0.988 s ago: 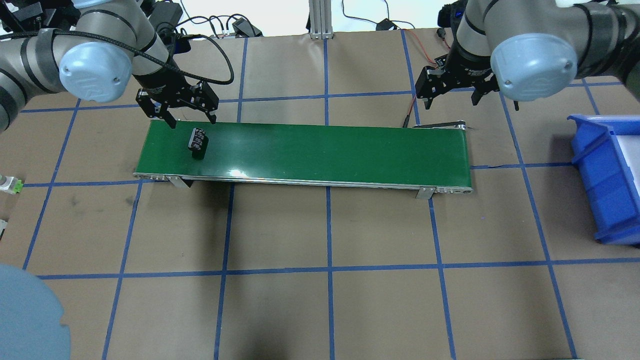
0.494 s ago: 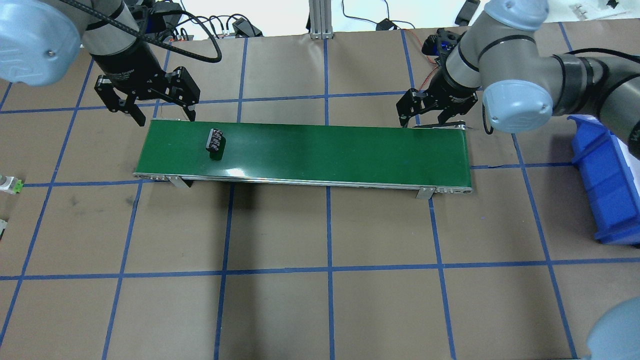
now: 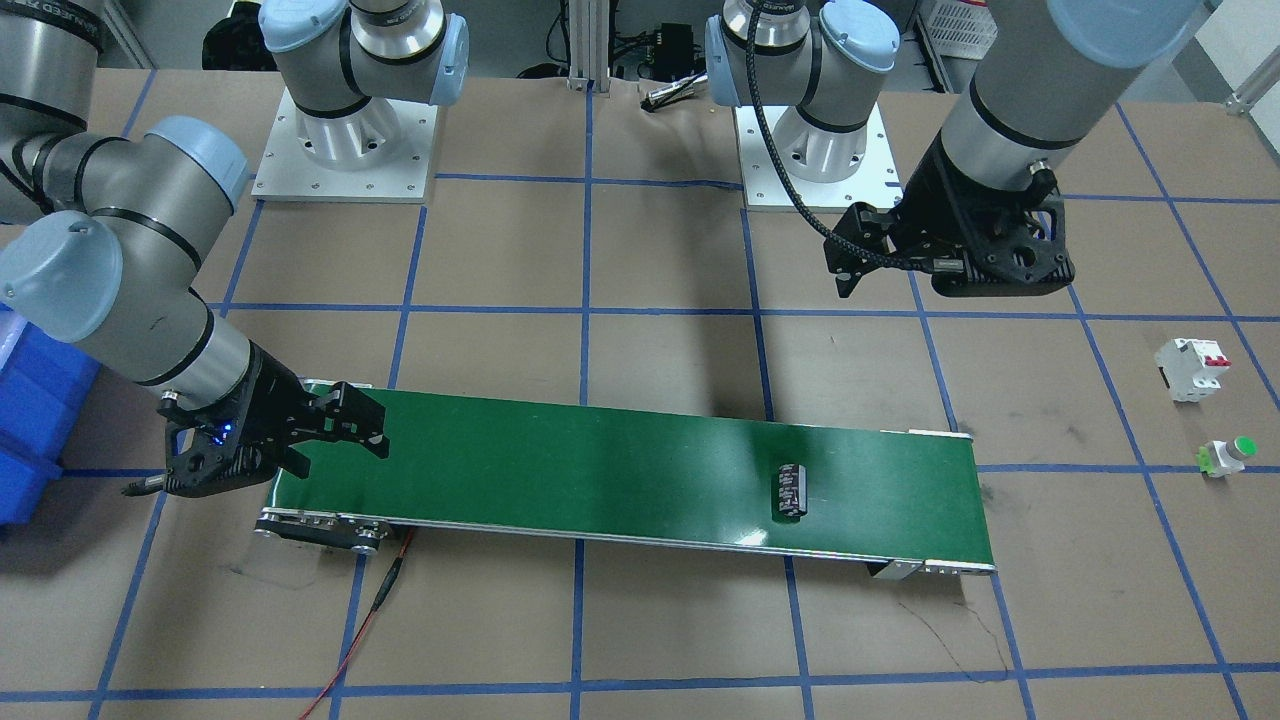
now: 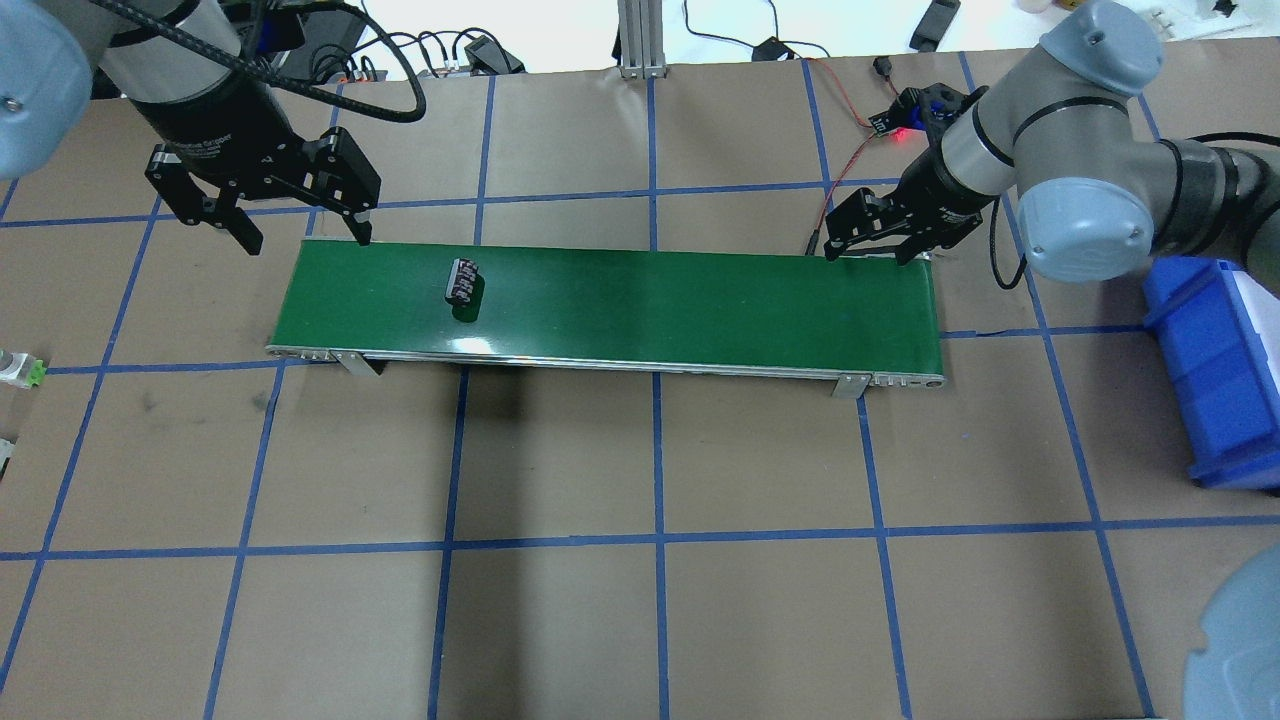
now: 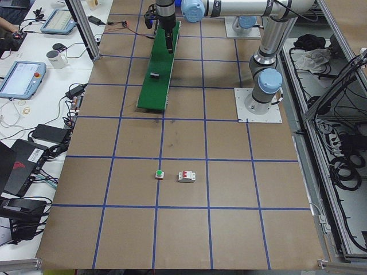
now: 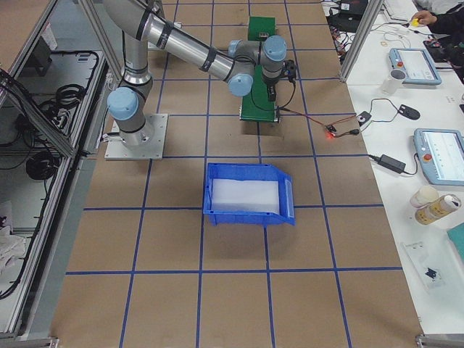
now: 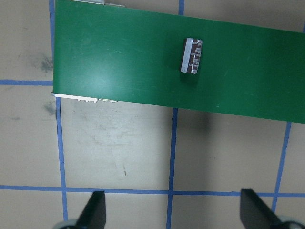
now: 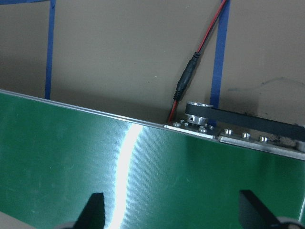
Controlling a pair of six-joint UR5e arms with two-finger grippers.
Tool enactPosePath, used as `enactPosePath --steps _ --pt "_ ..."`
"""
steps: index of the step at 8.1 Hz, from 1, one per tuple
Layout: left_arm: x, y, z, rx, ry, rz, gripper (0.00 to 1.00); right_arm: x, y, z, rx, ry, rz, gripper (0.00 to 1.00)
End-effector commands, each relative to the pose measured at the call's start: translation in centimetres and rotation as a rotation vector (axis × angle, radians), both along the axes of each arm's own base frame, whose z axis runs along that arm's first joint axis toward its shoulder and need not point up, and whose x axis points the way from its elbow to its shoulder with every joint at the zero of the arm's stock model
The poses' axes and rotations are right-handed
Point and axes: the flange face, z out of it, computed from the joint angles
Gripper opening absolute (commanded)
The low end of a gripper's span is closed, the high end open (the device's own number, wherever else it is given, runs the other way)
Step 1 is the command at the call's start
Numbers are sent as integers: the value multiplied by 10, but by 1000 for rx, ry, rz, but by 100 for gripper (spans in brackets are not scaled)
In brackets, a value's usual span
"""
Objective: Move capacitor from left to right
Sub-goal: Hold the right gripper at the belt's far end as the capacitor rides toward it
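The capacitor (image 4: 462,283), a small black cylinder with grey-white markings, lies on its side on the left part of the green conveyor belt (image 4: 650,300). It also shows in the front view (image 3: 791,490) and the left wrist view (image 7: 191,56). My left gripper (image 4: 305,240) is open and empty, raised behind the belt's left end, apart from the capacitor. My right gripper (image 4: 868,255) is open and empty, low at the back edge of the belt's right end. The right wrist view shows only belt (image 8: 143,176) between its fingers.
A blue bin (image 4: 1220,370) stands right of the belt. A white breaker (image 3: 1190,368) and a green-capped push button (image 3: 1228,455) sit on the table beyond the belt's left end. A red wire (image 4: 830,200) runs to the belt's right back corner.
The capacitor has moved to the right along the belt. My left gripper has pulled back to the left and away from it. My right gripper has come down to the belt's right end.
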Motion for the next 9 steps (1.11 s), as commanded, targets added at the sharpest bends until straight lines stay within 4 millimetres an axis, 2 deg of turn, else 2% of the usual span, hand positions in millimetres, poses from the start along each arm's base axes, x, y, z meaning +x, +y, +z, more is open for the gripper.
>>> enactPosePath --steps 1,3,6,8,9 --pt "2 7 10 -17 -32 -2 100 -5 2 -5 27 28 -16 100" --pt "2 10 15 -29 -34 -2 100 -2 8 -8 94 4 -16 100" --pt "2 7 11 -21 -34 0 100 -3 5 -17 109 6 -16 100" --pt "3 9 14 -27 -37 0 100 -3 1 -34 129 -9 -13 100" --pt "2 10 12 -24 -36 0 100 -3 -3 -35 105 -4 -12 100"
